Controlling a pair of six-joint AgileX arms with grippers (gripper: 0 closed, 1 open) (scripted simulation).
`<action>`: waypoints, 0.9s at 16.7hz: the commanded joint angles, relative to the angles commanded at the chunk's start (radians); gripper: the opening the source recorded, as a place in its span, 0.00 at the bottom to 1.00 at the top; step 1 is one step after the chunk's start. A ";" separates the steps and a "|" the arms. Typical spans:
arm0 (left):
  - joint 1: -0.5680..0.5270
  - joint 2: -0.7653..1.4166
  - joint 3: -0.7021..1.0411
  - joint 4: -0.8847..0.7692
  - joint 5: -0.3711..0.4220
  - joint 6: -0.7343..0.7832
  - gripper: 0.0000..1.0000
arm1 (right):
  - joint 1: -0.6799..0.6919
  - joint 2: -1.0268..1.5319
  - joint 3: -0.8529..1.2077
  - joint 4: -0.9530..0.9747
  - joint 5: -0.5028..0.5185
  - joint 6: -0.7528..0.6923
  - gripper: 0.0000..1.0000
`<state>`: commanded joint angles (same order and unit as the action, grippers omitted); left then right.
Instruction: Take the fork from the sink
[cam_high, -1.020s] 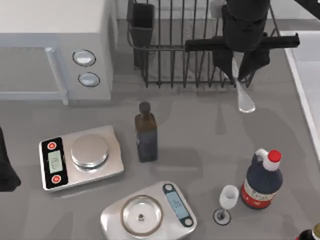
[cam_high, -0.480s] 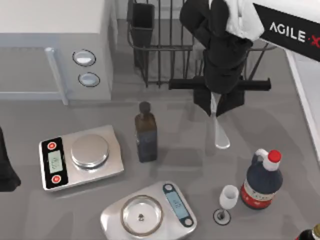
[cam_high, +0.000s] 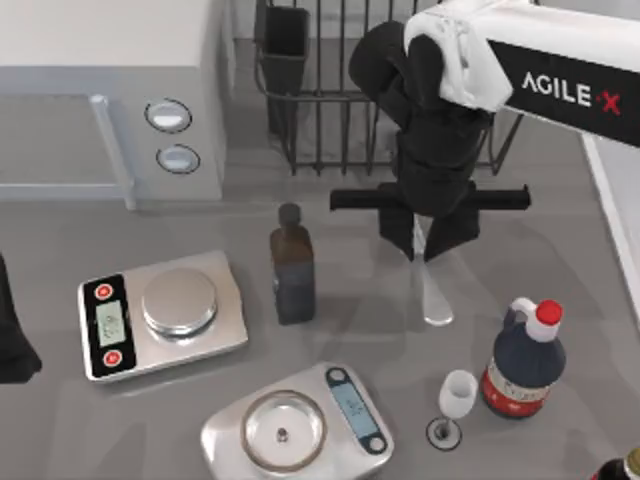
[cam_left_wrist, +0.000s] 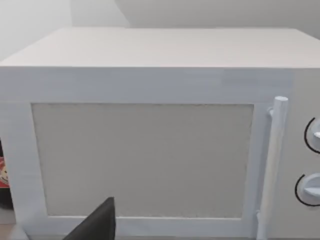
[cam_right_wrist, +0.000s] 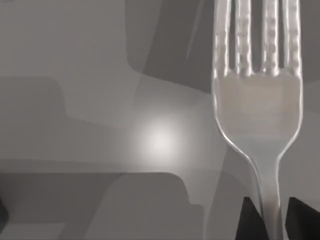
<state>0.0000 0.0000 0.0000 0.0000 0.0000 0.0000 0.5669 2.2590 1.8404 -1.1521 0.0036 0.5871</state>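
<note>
1. Right gripper hangs over the grey table, just in front of the black wire dish rack, fingers pointing down and pinched narrow on the fork
2. Fork held partway along its stem between the fingers; the handle end sticks out past the fingertips toward the table's front edge
3. Right wrist view: fork close up, four tines and neck, stem running between the two dark fingertips, grey tabletop behind
4. Sink: pale rim strip at the table's right edge, well apart from the gripper on its right side; fork is out of it
5. Square dark bottle left of the gripper, near but apart
6. Red-capped dark jug and small white goblet beyond the fork's handle end, toward front right, not touching it
7. Two silver kitchen scales farther to the front left
8. White microwave far left of the gripper, beside the rack; left wrist view faces its door
9. Left gripper parked at the table's left edge; cannot tell its finger state
</note>
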 joint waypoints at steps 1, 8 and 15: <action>0.000 0.000 0.000 0.000 0.000 0.000 1.00 | 0.000 0.000 0.000 0.000 0.000 0.000 0.08; 0.000 0.000 0.000 0.000 0.000 0.000 1.00 | 0.000 0.000 0.000 0.000 0.000 0.000 0.60; 0.000 0.000 0.000 0.000 0.000 0.000 1.00 | 0.000 0.000 0.000 0.000 0.000 0.000 1.00</action>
<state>0.0000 0.0000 0.0000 0.0000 0.0000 0.0000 0.5669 2.2590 1.8404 -1.1521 0.0036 0.5871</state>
